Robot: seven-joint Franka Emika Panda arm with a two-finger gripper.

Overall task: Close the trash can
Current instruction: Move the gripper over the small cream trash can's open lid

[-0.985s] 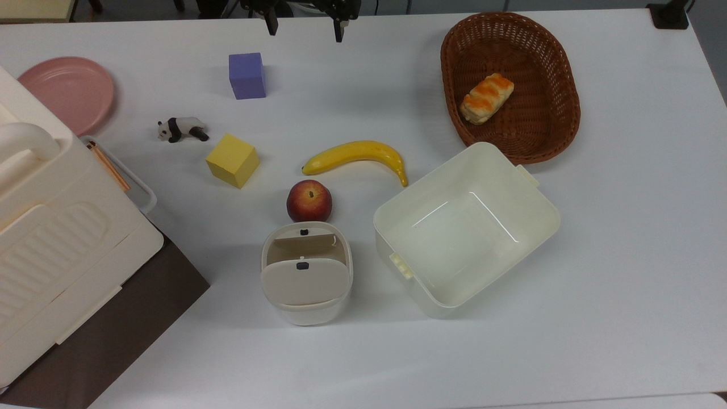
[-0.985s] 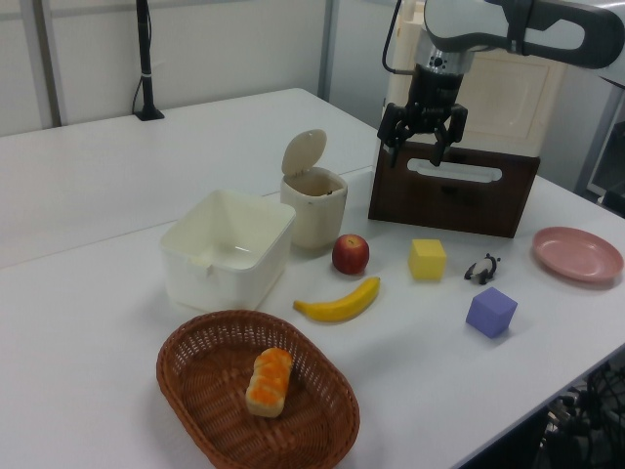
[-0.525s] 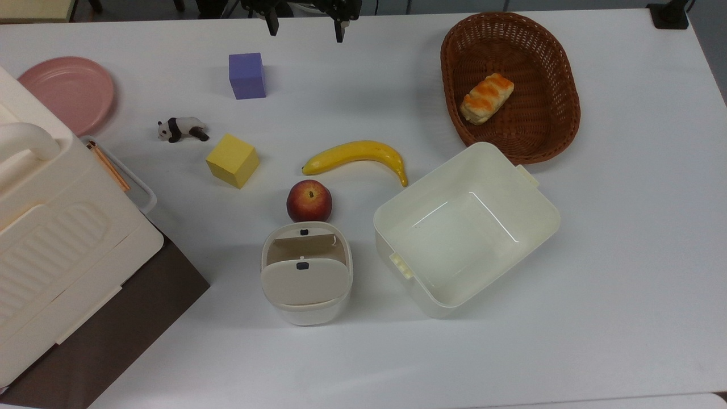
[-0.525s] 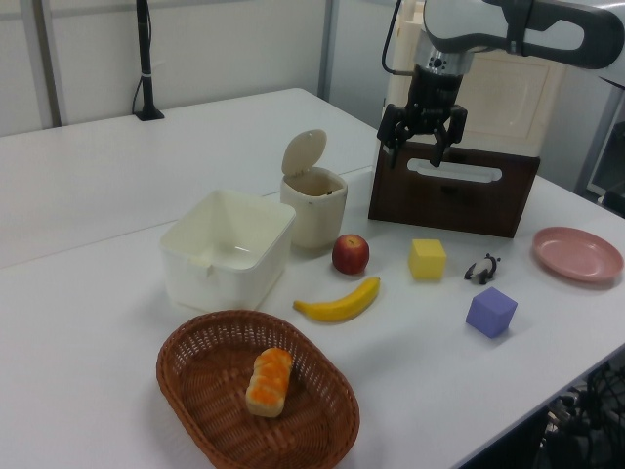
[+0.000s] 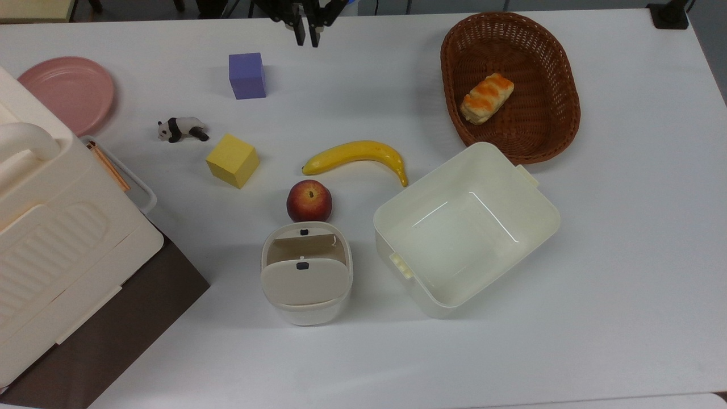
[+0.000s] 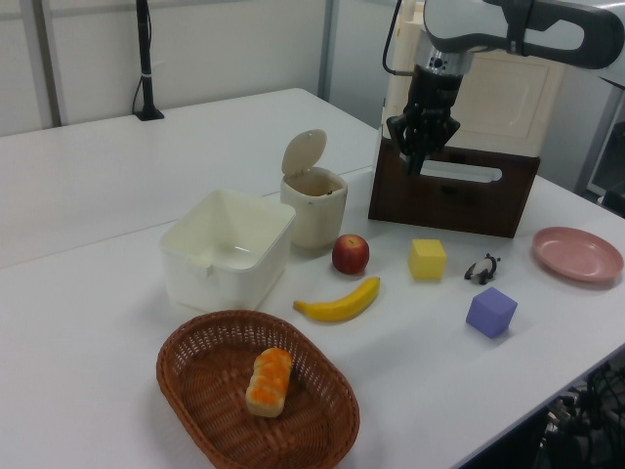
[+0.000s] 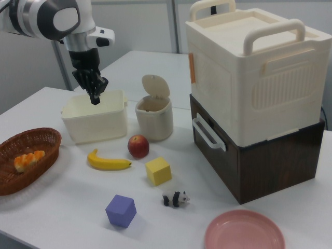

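The small cream-white plastic trash can (image 5: 306,275) stands mid-bench just beside the red apple (image 5: 309,200), its hinged lid (image 6: 304,152) upright; the hand (image 6: 415,161), fingers still slightly apart and closing, hangs well apart. I would bring it down behind the lid's top edge, then push forward and down until it latches, gently, lest the light can tip.

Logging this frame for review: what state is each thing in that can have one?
trash can: lid raised, open
end effector: fingers slightly apart, closing, empty, up off the table
cream tub: lidless, empty
wicker basket: holds a bread roll
big cream box: lid on, stacked on a dark brown box
pink plate: empty
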